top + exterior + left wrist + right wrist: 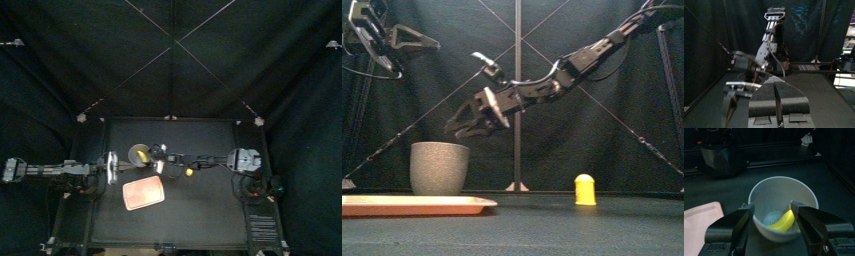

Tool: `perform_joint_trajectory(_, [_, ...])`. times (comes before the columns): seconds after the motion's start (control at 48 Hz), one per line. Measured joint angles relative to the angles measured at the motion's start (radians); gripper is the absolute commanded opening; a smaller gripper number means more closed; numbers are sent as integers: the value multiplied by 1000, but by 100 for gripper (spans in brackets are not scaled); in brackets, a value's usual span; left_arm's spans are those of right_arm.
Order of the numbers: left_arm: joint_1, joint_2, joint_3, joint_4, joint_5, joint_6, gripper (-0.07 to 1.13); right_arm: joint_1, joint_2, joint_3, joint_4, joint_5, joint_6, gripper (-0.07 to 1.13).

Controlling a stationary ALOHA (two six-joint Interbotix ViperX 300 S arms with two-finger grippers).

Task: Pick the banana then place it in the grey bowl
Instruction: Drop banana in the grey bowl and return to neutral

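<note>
— Where is the yellow toy banana point(784, 220)?
— Inside the tall grey speckled cup point(767, 190), leaning on its inner wall. It lies below the right gripper point(771, 210), between its widely spread fingers (touching neither).
— And the arms?
— The right arm slants down from the right past the table's middle, and its gripper hovers over the cup's mouth. The left gripper point(100, 168) rests raised at the left, jaws together.

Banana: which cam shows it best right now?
Right wrist view: it looks down into the grey bowl, where the banana lies against the wall. Top view gives only a yellow speck inside the bowl. Front view: the bowl's wall hides it. Left wrist view misses it.
</note>
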Motion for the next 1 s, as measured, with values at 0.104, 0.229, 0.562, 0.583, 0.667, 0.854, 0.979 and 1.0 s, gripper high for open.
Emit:
perform_joint_trajectory(0.104, [0,0,6,2,0,0,6,21,-133,127,15,-34,5,93])
perform_joint_trajectory(0.229, [0,-2,8,6,0,0,6,60,-318,299,55,-74,-3,93])
perform_joint_trajectory(0.562, [0,-3,9,31,0,0,6,124,-673,646,166,-230,3,93])
perform_joint_trajectory(0.583, [0,-3,9,31,0,0,6,126,-678,650,167,-236,3,93])
perform_joint_trajectory(0.667, [2,-3,9,32,0,0,6,138,-706,684,169,-282,-5,93])
perform_joint_trajectory(0.854, [2,-5,11,32,0,0,6,146,-716,699,155,-304,-6,93])
perform_joint_trajectory(0.979, [0,-5,11,32,2,0,6,144,-716,706,146,-304,-6,93])
perform_joint_trajectory(1.0, [2,-5,11,32,2,0,6,144,-716,707,146,-304,-6,93])
